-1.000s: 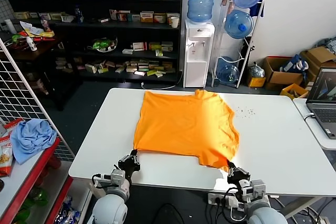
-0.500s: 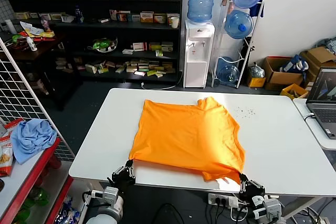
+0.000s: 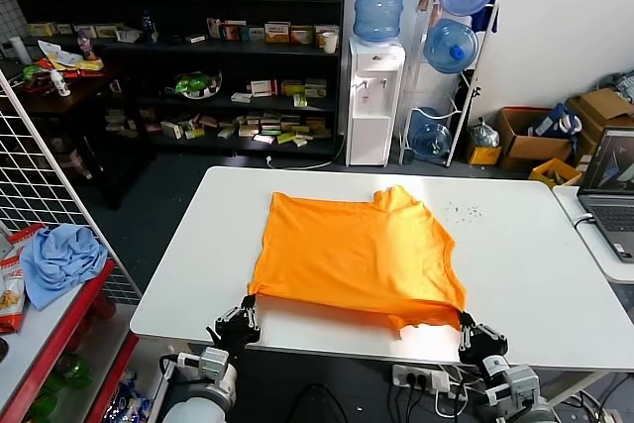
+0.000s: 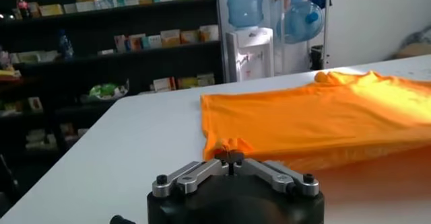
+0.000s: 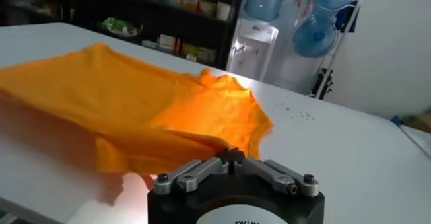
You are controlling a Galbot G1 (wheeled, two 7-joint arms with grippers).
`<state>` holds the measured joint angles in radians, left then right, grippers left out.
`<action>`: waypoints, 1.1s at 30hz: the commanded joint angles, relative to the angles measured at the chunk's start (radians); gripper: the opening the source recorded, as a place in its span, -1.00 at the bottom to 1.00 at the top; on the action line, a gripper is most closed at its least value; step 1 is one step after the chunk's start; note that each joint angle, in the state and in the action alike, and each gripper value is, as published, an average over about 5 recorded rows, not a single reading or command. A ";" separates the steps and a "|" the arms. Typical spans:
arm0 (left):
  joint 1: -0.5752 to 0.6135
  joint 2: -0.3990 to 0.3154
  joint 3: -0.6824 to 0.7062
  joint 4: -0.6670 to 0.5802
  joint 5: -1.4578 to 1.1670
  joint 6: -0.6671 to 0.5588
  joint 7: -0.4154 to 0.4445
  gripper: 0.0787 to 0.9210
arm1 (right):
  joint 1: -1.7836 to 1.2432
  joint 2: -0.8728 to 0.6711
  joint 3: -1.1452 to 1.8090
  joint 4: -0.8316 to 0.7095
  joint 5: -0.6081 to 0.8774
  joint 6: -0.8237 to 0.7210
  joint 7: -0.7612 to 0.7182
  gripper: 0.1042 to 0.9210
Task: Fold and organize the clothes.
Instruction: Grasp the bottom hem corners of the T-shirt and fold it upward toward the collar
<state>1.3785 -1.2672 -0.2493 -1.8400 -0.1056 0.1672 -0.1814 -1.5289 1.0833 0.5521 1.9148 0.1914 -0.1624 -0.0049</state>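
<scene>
The orange T-shirt (image 3: 357,255) lies spread on the white table (image 3: 525,274), plain side up, its collar towards the right. My left gripper (image 3: 246,306) is at the table's near edge, shut on the shirt's near left corner. In the left wrist view the left gripper (image 4: 230,155) pinches a bunched bit of the T-shirt (image 4: 323,118). My right gripper (image 3: 464,322) is shut on the near right corner. The right wrist view shows the right gripper (image 5: 230,155) holding the T-shirt (image 5: 135,104) by a lifted fold. The near side stretches between both grippers.
A light blue cloth (image 3: 59,260) lies on the red rack at the left, in front of a wire grid. A laptop (image 3: 614,190) stands on the adjoining table at the right. A water dispenser (image 3: 374,96) and stocked shelves (image 3: 198,56) stand beyond the table.
Both grippers have drawn the shirt's near side towards the table's near edge and spread it wider. The right gripper has moved to the right, and the shirt has slid with them.
</scene>
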 commanded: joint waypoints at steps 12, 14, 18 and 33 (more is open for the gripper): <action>-0.322 0.028 0.087 0.277 -0.034 0.011 -0.004 -0.97 | 0.473 -0.082 -0.195 -0.394 0.035 0.093 -0.031 -0.95; -0.338 0.028 0.093 0.292 -0.036 0.012 -0.003 -0.97 | 0.500 -0.076 -0.211 -0.422 0.044 0.088 -0.032 -0.95; -0.353 0.021 0.100 0.308 -0.037 0.011 -0.002 -0.97 | 0.528 -0.056 -0.227 -0.458 0.061 0.063 -0.028 -0.95; -0.201 0.030 0.076 0.184 -0.113 -0.011 -0.008 -0.39 | 0.329 -0.082 -0.160 -0.265 0.168 -0.142 -0.008 -0.13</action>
<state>1.0987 -1.2422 -0.1652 -1.5931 -0.1742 0.1637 -0.1836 -1.1156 1.0194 0.3667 1.5605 0.3026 -0.2085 -0.0172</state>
